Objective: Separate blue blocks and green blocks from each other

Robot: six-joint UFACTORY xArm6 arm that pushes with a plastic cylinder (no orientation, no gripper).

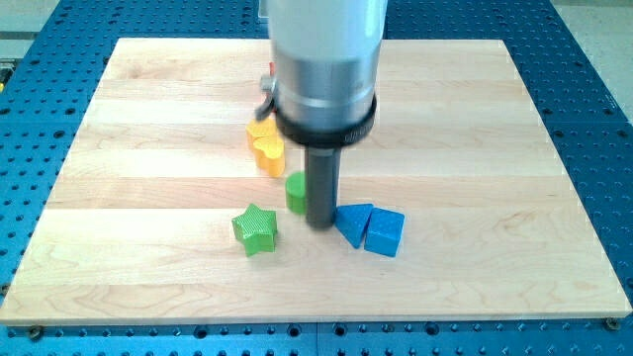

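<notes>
My tip (320, 222) rests on the wooden board (148, 119) near the middle. A green block (295, 192), partly hidden by the rod, sits right against the rod's left side. A green star block (256, 228) lies further left and lower. A blue triangular block (352, 223) lies just right of my tip, close to it. A blue cube (385, 232) touches the triangular block on its right side.
Two yellow blocks (266, 142) sit above the green block, close together. A red block (269, 77) is mostly hidden behind the arm's body near the view's top. The board lies on a blue perforated table (40, 129).
</notes>
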